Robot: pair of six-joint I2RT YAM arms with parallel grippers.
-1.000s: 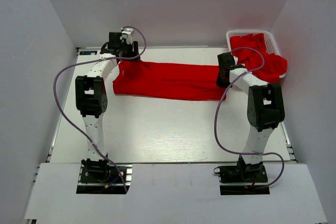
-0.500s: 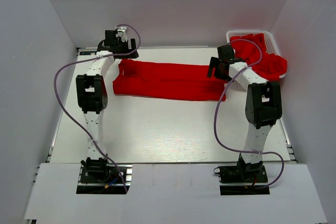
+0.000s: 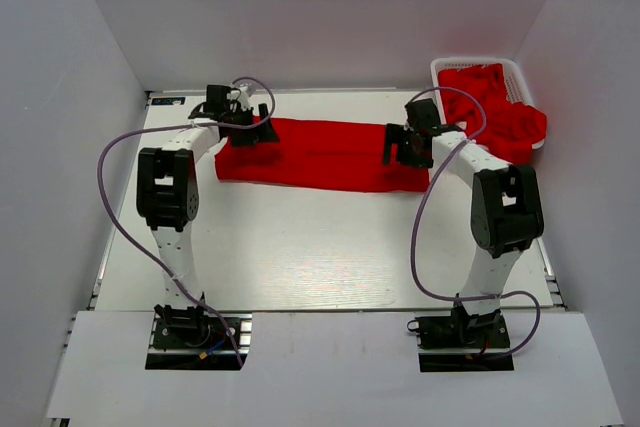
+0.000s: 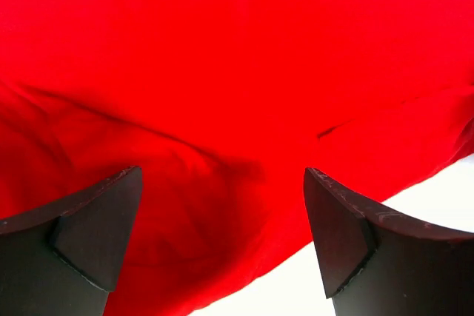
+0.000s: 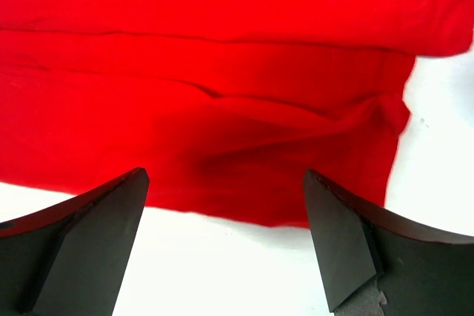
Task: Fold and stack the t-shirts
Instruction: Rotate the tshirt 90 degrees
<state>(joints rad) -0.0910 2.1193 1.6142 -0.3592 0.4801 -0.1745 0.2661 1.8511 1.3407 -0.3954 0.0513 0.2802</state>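
Observation:
One red t-shirt [image 3: 320, 154] lies folded into a long strip across the far half of the table. My left gripper [image 3: 264, 132] hovers open over its left end, the cloth [image 4: 237, 72] filling the view between both fingers [image 4: 100, 231]. My right gripper [image 3: 393, 144] hangs open above the right end, where the folded edge [image 5: 244, 160] meets the white table between its fingers [image 5: 344, 242]. Neither gripper holds anything. More red t-shirts [image 3: 500, 107] are heaped in the basket and spill over its near side.
The white slotted basket [image 3: 442, 67] stands at the far right corner against the wall. White walls close in the left, back and right. The near half of the table [image 3: 320, 247] is bare white surface. Purple cables loop beside both arms.
The left gripper has moved toward the near side, and the right has let go of the shirt's end and moved slightly inward over the strip. The right jaws went from nearly shut to wide open. The shirt lies flat.

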